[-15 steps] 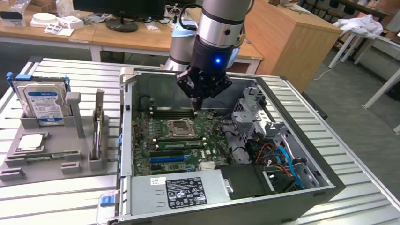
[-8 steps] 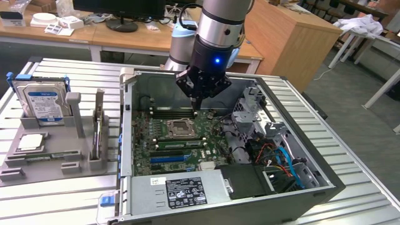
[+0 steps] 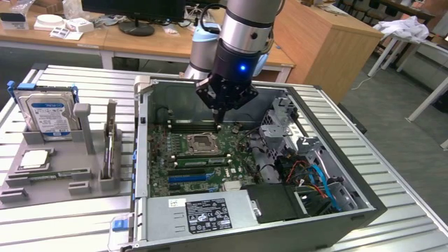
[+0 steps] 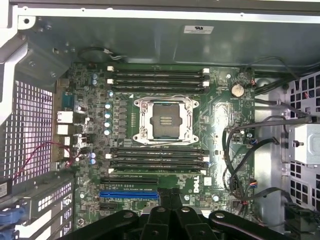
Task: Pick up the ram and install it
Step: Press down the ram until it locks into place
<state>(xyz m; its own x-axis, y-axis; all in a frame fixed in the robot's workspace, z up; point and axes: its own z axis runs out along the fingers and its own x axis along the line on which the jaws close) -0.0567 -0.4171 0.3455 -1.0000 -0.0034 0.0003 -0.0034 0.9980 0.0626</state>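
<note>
Your pincer (image 3: 220, 114) hangs inside the open computer case (image 3: 350, 210), its fingers drawn together to a closed tip with nothing visibly held between them. That tip sits well above the motherboard (image 3: 203, 157), near the upper bank of memory slots (image 3: 192, 125) and a little toward the exterior view's right of the CPU socket (image 3: 200, 142).

From your wrist view you look straight down on the board: the square CPU socket (image 4: 163, 120) in the middle, one bank of long dark memory slots (image 4: 157, 80) on one side of it and a second bank (image 4: 157, 159) on the other. The closed black fingers (image 4: 170, 220) show at the edge of that view, near a blue expansion slot (image 4: 129, 195).

The ram (image 3: 49, 175) lies outside the case, flat in a groove of the grey holder (image 3: 42, 191) on the ribbed metal tabletop (image 3: 63, 226), at the exterior view's left and well apart from your pincer. On the same holder a silver hard drive with a blue label (image 3: 46, 113) stands upright, and a taller card (image 3: 110, 142) stands on edge between the drive and the case wall
</note>
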